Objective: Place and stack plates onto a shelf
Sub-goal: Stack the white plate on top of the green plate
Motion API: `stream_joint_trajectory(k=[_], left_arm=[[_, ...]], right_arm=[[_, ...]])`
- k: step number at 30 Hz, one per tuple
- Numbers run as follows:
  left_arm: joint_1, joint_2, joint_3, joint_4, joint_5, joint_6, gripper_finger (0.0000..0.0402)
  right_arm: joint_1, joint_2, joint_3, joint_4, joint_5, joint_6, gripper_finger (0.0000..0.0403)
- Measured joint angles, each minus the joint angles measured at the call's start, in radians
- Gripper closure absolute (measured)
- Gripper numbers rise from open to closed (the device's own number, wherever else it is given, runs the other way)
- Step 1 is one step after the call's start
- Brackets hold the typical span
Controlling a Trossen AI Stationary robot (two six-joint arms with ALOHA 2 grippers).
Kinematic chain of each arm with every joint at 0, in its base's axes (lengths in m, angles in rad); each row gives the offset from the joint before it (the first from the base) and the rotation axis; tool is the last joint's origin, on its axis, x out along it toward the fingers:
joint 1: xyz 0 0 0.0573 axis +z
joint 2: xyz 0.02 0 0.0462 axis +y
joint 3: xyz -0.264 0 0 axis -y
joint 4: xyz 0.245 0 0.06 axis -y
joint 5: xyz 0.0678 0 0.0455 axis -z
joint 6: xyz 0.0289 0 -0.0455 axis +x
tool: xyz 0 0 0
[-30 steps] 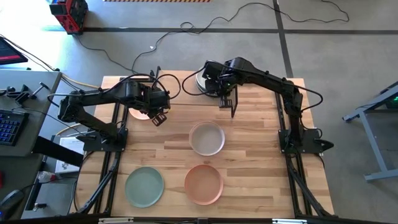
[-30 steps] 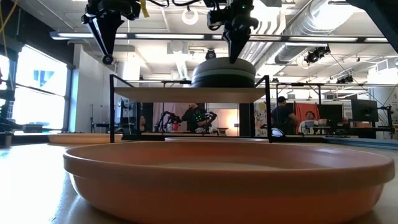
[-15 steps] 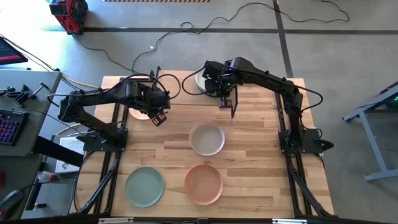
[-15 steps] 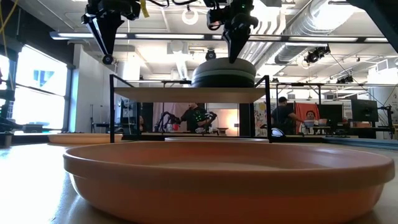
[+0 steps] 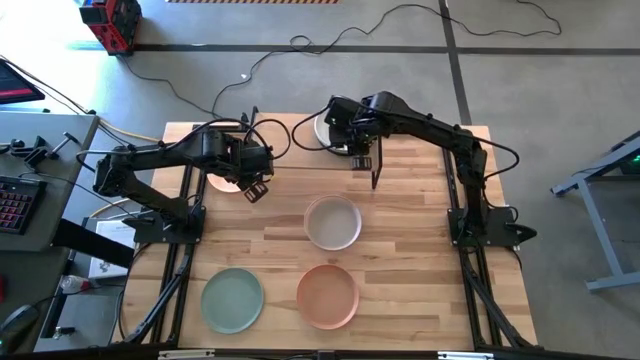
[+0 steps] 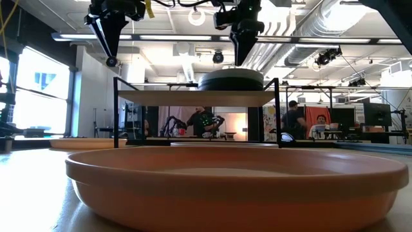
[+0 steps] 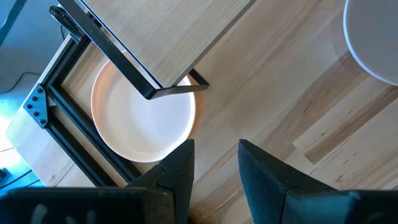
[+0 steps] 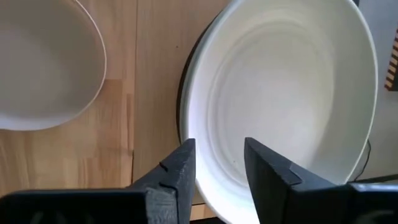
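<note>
One whitish round plate (image 8: 286,106) now tops the stack on the light-wood shelf (image 6: 196,96); the right pincer (image 6: 243,55) has just spread its fingers and let go. Four plates wait on the wooden counter (image 5: 400,270); the left pincer (image 5: 258,190) hovers open, empty.

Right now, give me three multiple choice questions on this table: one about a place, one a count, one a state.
1. Where is the white plate?
A. on top of the stack on the shelf
B. under the shelf
C. at the table's near edge

2. How many plates lie on the open table in front of the shelf?
A. one
B. three
C. five

3. The right hand is:
A. gripping the white plate
B. open above it
C. out of sight

Answers: 1 A, it tops the stack. 2 B, whitish, green, peach. 3 B, fingers apart above the plate.
</note>
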Motion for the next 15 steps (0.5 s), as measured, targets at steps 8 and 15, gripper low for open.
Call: stream_joint_trajectory(k=[8,15], left_arm=[[0.0,0.0,0.0,0.0,0.0,0.0,0.0289],[0.0,0.0,0.0,0.0,0.0,-0.001,0.0289]], right_arm=[[-0.024,0.035,0.0,0.01,0.005,0.001,0.0289],[-0.053,0.054,0.0,0.0,-0.029,0.026,0.0289]])
